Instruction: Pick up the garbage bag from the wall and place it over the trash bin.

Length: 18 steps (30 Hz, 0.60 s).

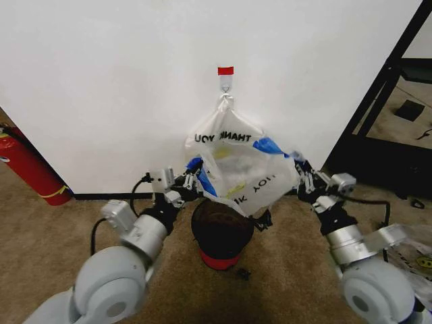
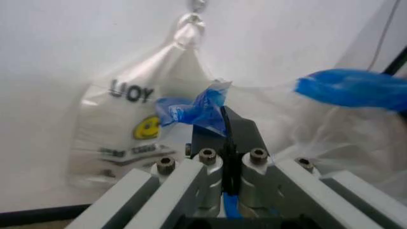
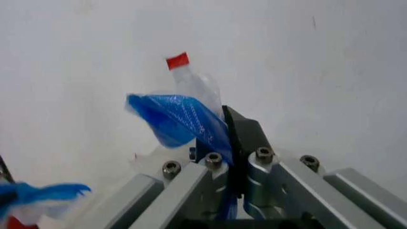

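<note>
We note the garbage bag [image 1: 236, 165] hanging from its wall hook [image 1: 225, 82], directly above the trash bin [image 1: 221, 233]; left gripper [image 1: 191, 180] and right gripper [image 1: 302, 177] each pinch a blue patch, one on each side.

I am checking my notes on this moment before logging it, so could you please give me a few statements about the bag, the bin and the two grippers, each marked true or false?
1. The garbage bag hangs by its knotted top from a hook on the wall. True.
2. The left gripper is open and clear of the bag. False: it is shut on a blue patch of the bag.
3. The right gripper is shut on a blue patch of the bag. True.
4. The trash bin lies tipped on its side. False: it stands upright on the carpet below the bag.
5. The fire extinguisher stands to the robot's right. False: it is at the left, by the wall.
</note>
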{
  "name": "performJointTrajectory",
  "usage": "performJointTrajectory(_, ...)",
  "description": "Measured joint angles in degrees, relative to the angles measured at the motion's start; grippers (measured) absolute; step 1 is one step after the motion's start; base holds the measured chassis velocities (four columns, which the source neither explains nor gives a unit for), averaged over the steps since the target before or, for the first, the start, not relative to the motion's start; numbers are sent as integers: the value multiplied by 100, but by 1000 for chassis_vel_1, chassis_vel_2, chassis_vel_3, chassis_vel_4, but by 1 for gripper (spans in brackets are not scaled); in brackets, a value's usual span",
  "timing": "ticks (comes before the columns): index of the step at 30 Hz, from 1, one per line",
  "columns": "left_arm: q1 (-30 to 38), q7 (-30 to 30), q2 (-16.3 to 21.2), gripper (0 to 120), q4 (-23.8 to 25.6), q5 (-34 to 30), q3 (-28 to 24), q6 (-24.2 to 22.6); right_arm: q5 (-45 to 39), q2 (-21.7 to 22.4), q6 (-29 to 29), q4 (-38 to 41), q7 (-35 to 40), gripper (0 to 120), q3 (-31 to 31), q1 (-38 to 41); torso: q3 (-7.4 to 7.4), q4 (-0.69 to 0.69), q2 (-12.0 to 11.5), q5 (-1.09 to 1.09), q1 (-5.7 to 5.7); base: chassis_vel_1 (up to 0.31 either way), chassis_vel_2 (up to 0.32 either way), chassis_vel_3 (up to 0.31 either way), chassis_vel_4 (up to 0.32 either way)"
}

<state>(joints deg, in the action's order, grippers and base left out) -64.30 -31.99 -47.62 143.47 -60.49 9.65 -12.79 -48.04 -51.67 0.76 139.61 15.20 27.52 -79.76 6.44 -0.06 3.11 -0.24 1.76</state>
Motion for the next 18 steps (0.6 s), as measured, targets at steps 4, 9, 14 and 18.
performJointTrajectory(4, 21, -81, 158, 0, 3, -299, 338, -36, -616, 132, 248, 213, 269, 0, 93, 137, 0, 0, 0, 0, 0, 0, 0, 0, 0)
performJointTrajectory(9, -144, -399, 190, 0, 3, -693, 619, -279, -786, 83, 396, 91, 504, 0, -89, 275, 0, 1, 0, 1, 0, 0, 0, 0, 0)
performJointTrajectory(14, -233, -626, -76, 0, -3, -731, 331, -432, -786, -117, 483, -124, 647, 0, -337, 236, 0, -1, 0, 0, 0, 0, 0, 0, 0)
performJointTrajectory(18, -128, -864, -195, 0, -6, -789, 105, -533, -783, -247, 571, -304, 714, 0, -498, 269, 0, -2, 0, 0, 0, 0, 0, 0, 0)
